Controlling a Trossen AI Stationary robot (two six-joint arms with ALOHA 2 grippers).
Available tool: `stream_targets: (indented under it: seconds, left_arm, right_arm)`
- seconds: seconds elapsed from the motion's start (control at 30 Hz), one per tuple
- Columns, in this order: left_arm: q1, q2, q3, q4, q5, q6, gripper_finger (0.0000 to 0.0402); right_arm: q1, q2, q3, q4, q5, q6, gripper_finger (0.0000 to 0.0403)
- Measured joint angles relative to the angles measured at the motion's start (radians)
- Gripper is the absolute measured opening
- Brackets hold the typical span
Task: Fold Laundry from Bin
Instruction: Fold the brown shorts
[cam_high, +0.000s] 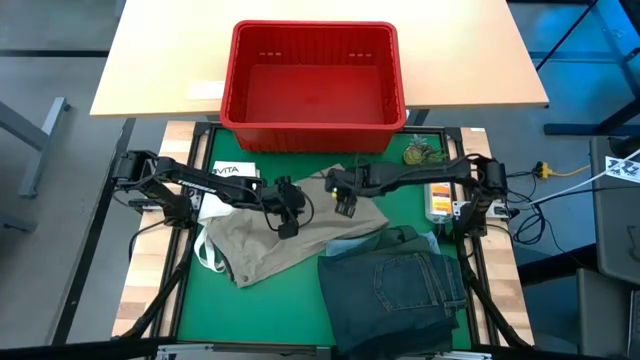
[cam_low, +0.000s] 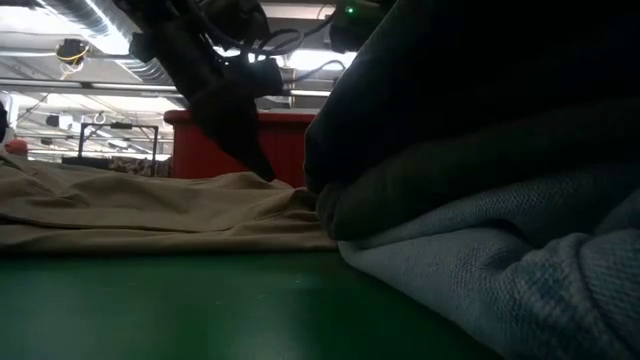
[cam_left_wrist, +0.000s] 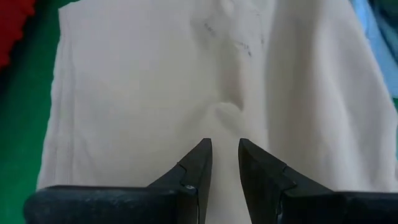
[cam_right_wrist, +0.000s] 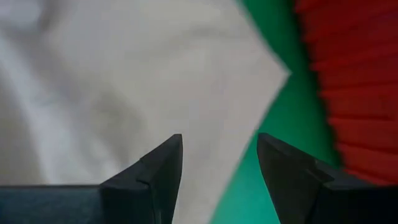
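Note:
The khaki garment (cam_high: 290, 235) lies spread on the green mat (cam_high: 250, 310), partly over a white tote bag (cam_high: 213, 215). My left gripper (cam_high: 287, 226) comes down on the garment's middle, its fingers nearly shut (cam_left_wrist: 225, 146); in the low view its tip (cam_low: 262, 170) meets the cloth. My right gripper (cam_high: 347, 207) hovers open (cam_right_wrist: 219, 140) over the garment's far corner (cam_right_wrist: 267, 68), near the red bin (cam_high: 310, 135). Folded jeans (cam_high: 405, 290) and a dark green piece (cam_high: 405, 240) lie stacked at the near right. My left gripper has a small raised pucker (cam_left_wrist: 227, 112) in the middle of the khaki garment at its fingertips. The fingers slant down onto it from the table's left. The rest of the garment lies flat and slack on the mat. How many layers it has cannot be told.
The red bin (cam_high: 313, 27) stands on the tan table beyond the mat and shows nothing inside. A printed white sheet (cam_high: 235, 172) lies at the mat's far left. A small green thing (cam_high: 420, 153) and an orange one (cam_high: 440, 200) lie at the far right. The folded stack (cam_low: 480, 200) blocks the low view's right half.

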Motion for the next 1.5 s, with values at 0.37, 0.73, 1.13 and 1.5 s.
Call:
stream_targets:
  seconds: [0.37,0.73,1.13,1.5]
  left_arm:
    - [0.049,0.003,0.001,-0.017,-0.020,-0.048,0.0075]
    - [0.142,0.115,0.002,-0.028,-0.048,-0.021,0.0075]
    - [0.215,0.142,0.002,-0.008,-0.051,-0.015,0.0076]
    - [0.213,0.000,0.002,-0.057,-0.044,-0.022,0.0076]
  right_arm:
    - [-0.030,-0.014,0.041,-0.148,-0.060,-0.043,0.0207]
    - [0.146,-0.013,-0.143,0.030,-0.169,-0.016,0.0207]
    - [0.140,-0.012,-0.255,0.043,-0.222,-0.016,0.0207]
    - [0.142,-0.066,-0.218,-0.056,-0.219,-0.017,0.0207]
